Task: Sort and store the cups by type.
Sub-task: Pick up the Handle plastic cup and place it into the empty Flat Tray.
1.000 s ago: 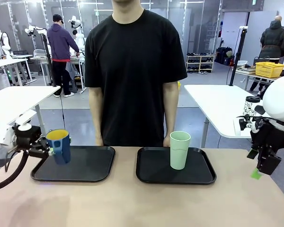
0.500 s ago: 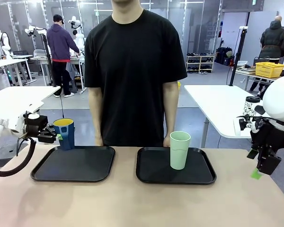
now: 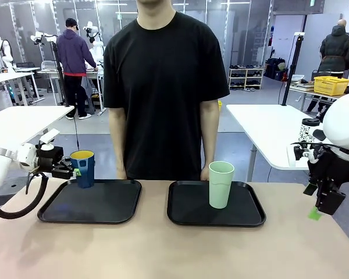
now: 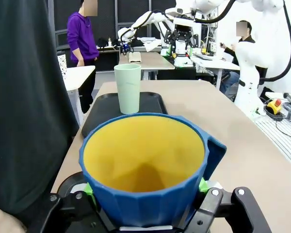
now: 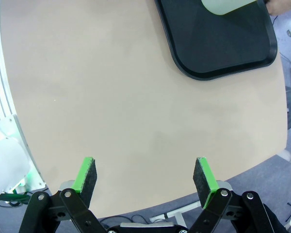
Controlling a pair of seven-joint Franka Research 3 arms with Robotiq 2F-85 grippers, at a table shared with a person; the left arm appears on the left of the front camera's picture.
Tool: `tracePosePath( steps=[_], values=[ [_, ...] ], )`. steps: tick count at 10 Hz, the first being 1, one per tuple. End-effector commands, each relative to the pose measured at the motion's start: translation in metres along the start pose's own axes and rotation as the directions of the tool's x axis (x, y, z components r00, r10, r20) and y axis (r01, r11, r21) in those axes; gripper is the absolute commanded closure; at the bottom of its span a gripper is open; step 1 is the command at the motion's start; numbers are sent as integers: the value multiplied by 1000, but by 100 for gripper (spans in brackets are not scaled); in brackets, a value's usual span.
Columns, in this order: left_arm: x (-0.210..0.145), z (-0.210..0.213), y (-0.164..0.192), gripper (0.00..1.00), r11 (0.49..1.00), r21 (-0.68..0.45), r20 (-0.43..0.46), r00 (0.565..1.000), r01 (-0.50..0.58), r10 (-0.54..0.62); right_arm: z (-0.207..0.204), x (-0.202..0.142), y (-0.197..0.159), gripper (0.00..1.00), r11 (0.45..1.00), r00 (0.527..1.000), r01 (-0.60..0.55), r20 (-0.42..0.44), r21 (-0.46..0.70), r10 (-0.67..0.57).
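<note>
Holding the dark blue mug (image 3: 83,168) over the far left corner of the left tray (image 3: 93,201)

The left gripper (image 3: 74,171) pinched the mug from the side, its green pads (image 4: 88,189) pressed on the mug's wall, and the mug stood upright with the yellow inside showing. The mint-green tumbler (image 3: 221,184) stood upright on the right tray (image 3: 215,214), near the middle, just in front of the person (image 3: 163,87). The right gripper (image 3: 314,213) hung beside the right edge of the table (image 3: 174,250), with its fingers spread apart and nothing between them
</note>
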State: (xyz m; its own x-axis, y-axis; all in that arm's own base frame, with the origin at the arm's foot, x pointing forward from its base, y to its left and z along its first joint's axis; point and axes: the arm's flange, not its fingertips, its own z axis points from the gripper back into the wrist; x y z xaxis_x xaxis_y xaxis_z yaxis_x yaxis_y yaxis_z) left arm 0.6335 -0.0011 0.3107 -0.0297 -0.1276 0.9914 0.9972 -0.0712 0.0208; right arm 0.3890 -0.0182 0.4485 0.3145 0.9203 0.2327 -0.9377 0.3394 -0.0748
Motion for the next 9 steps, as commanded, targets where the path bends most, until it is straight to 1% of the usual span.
tracePosePath(
  steps=[1,2,3,6,7,9],
  values=[
    [-9,4,12,24,999,-12,-34,999,42,-43,0,0,1,0,1000,1000,20,-17,-2,-20],
    [-16,5,14,24,999,-11,-57,997,48,-48,0,0,1,0,1000,1000,20,-17,-2,-20],
    [-24,8,19,24,999,-9,-58,997,52,-52,0,0,1,0,1000,1000,20,-17,-2,-20],
    [-43,7,26,24,998,-37,-49,997,57,-59,0,0,1,0,1000,1000,20,-17,-2,-20],
    [-52,6,29,24,994,-75,-18,997,77,-78,0,0,1,0,1000,1000,20,-17,-2,-20],
    [-67,8,32,24,993,-71,-39,994,97,-99,0,0,1,0,1000,1000,20,-17,-2,-20]
  ],
)
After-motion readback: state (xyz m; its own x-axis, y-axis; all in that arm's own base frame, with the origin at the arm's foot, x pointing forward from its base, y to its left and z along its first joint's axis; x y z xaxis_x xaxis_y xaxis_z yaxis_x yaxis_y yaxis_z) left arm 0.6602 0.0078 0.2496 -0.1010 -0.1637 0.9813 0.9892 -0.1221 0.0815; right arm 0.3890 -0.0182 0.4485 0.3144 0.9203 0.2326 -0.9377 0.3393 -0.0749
